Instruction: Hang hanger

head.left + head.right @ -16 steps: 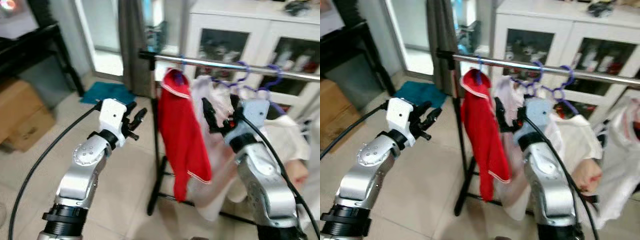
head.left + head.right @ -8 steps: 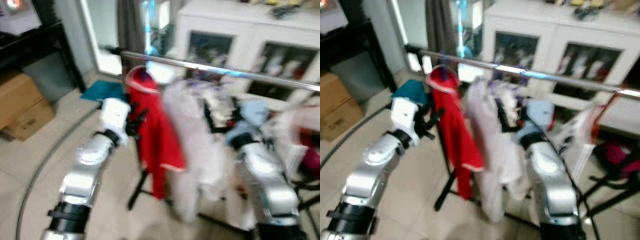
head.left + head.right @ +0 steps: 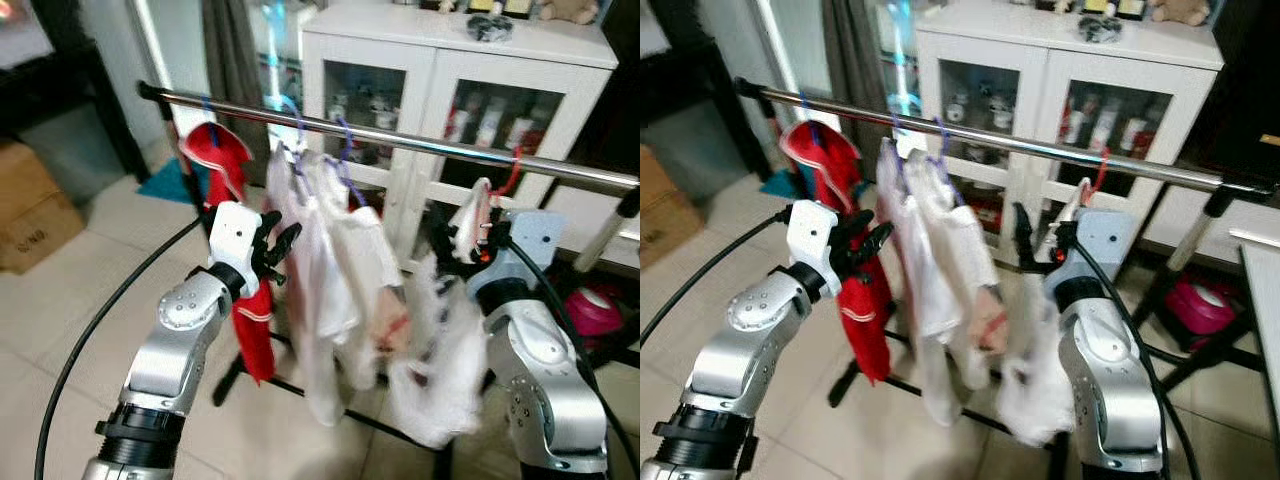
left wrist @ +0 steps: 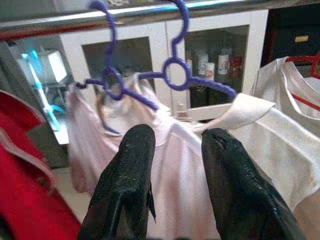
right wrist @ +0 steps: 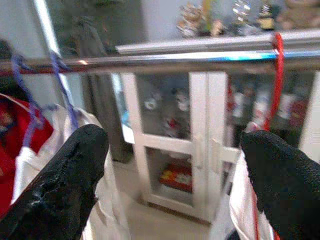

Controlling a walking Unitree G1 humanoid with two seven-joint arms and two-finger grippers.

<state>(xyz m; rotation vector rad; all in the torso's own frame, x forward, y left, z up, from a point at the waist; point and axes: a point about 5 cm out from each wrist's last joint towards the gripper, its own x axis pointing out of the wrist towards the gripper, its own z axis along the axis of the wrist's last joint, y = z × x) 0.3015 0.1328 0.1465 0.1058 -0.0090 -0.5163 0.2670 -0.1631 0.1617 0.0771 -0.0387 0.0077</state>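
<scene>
— Fingers [image 5: 65,185] of the right gripper [image 3: 1035,232] are seen spread wide, nothing held between them; it is raised at centre-right of the frame, just under the steel rail [image 3: 400,135].

— And the hanger?

— A red hanger [image 3: 508,176] is hooked on the rail right above that gripper, a white garment [image 3: 440,350] draped below it.

— Left side?

— The left gripper [image 3: 276,246] is held up at centre-left, its fingers [image 4: 125,175] parted, empty. It is pointed at pale shirts [image 3: 330,270] hung on purple hangers [image 4: 175,75]. A red garment [image 3: 225,200] is hung just beside it, toward the rail's left end.

— Background?

— A white glass-door cabinet [image 3: 440,90] is seen behind the rail.
</scene>
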